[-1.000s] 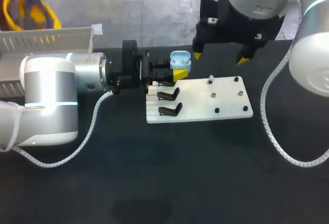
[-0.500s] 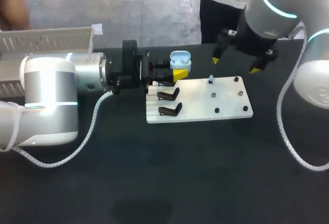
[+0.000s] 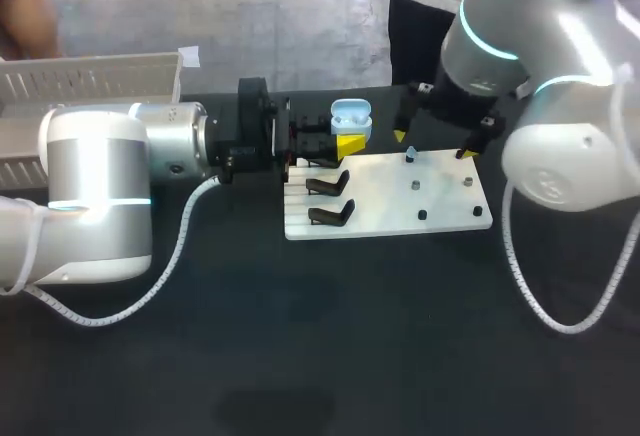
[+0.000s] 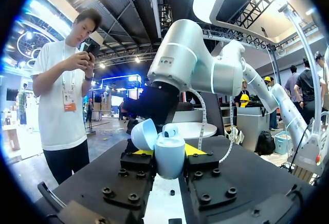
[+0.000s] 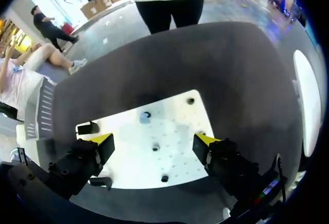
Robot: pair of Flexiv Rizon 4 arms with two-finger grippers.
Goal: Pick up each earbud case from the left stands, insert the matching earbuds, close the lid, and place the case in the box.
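**newbie:** Up front on the white board (image 3: 380,218), both black stands (image 3: 330,215) sit empty. Why's the earbud case (image 3: 350,116) hanging off at the board's 11 o'clock?

**oldhand:** Left gripper (image 4: 168,152) is clamped on it from both sides, lid up, so I'd guess it's presented for loading. Right gripper (image 3: 432,144) hovers wide apart, holding nothing, earbud (image 3: 410,153) on its peg just ahead of the gap. Box (image 3: 90,76) sits way out at 10 o'clock.
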